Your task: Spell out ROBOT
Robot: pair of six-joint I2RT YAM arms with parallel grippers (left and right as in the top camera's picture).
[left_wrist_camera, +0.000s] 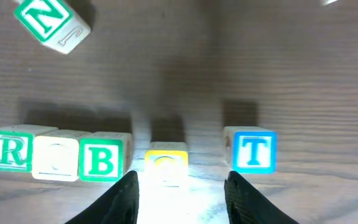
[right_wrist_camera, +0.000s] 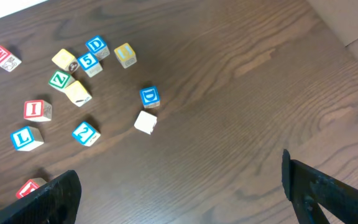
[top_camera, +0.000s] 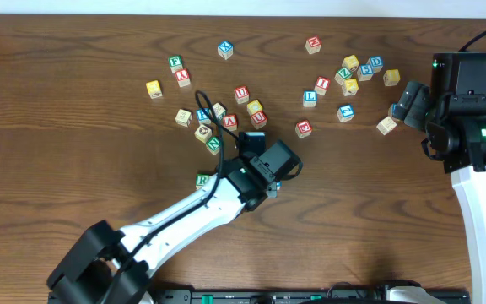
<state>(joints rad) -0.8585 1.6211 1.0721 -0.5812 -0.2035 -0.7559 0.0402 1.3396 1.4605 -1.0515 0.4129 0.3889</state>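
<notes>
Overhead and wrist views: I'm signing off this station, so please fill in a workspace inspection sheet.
Surface: dark wooden table, no spills seen.
Job's things: R cube, pale cube and B cube touching in a row; yellow cube next, slightly apart; T cube farther right.
Clutter: loose cubes scattered in two groups; N cube apart from the row.
Grippers: left gripper part open above the yellow cube; right gripper open, empty.
Cables: black cable looped over the left arm; second cable by the right arm.
Surroundings: pale strip past the table's far edge; otherwise nothing seen.
</notes>
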